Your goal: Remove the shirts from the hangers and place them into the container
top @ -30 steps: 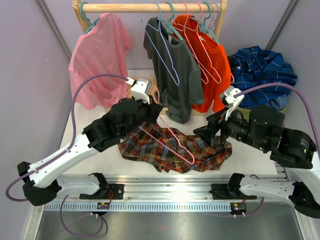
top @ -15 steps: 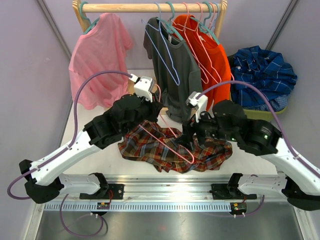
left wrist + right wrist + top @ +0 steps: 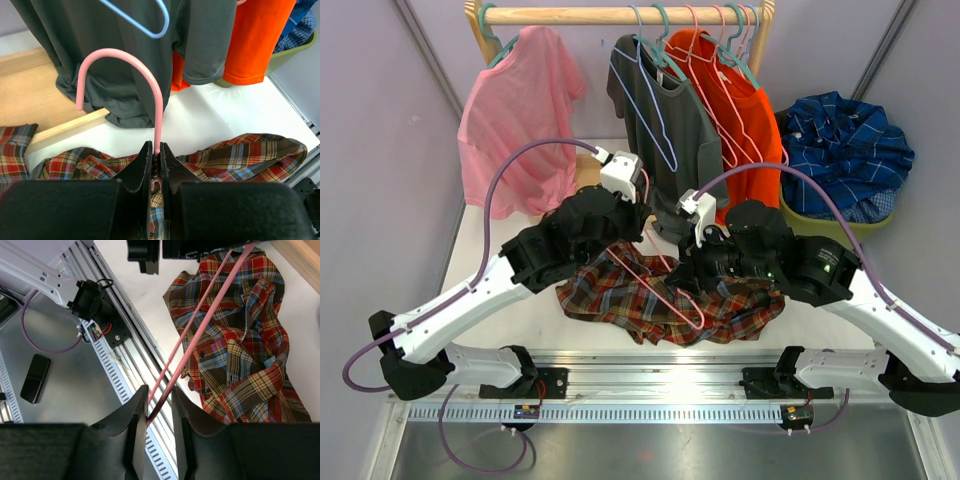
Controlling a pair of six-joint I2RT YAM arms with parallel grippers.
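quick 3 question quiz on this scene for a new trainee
1. True or false: the red plaid shirt lies on the table, not in the bin.
2. What does the left pincer grip? A) the pink hanger at its neck B) a cable C) the bin
3. How many shirts hang on the rail?

Key: 1 true; 2 A; 3 three: pink shirt, grey shirt, orange shirt.
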